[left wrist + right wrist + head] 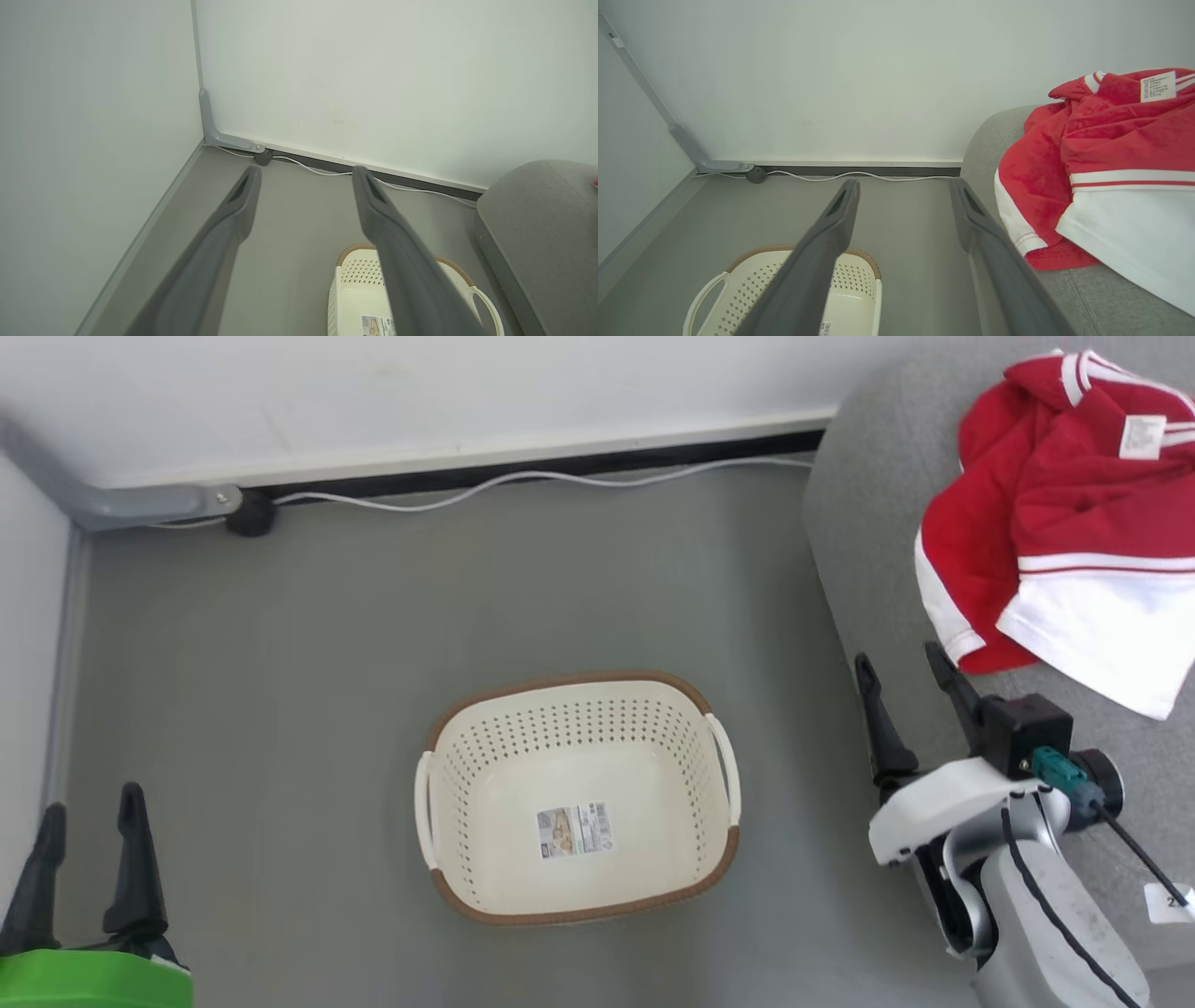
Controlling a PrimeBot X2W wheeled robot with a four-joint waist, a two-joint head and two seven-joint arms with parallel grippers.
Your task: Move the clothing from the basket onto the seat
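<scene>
On the grey sofa (868,523), near its floor-side edge: red-and-white clothing (1055,523), heaped, one white label showing.
On the floor, well apart from it: laundry basket (579,679), upright, holding nothing but its bottom sticker (575,831).
Left tool (91,803): jaws spread, nothing held, high above the floor, apart from the basket.
Right tool (900,658): jaws spread, nothing held, just beside the clothing's lower hem.
Step in hand, by judgement: transfer apparently complete.
Next move: likely none, beyond drawing the arms clear without snagging fabric.

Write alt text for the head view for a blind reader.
Red-and-white clothing lies heaped on the grey sofa at upper right; the cream basket on the floor holds only a sticker. The left gripper, lower left, and right gripper, near the sofa, are open.
</scene>
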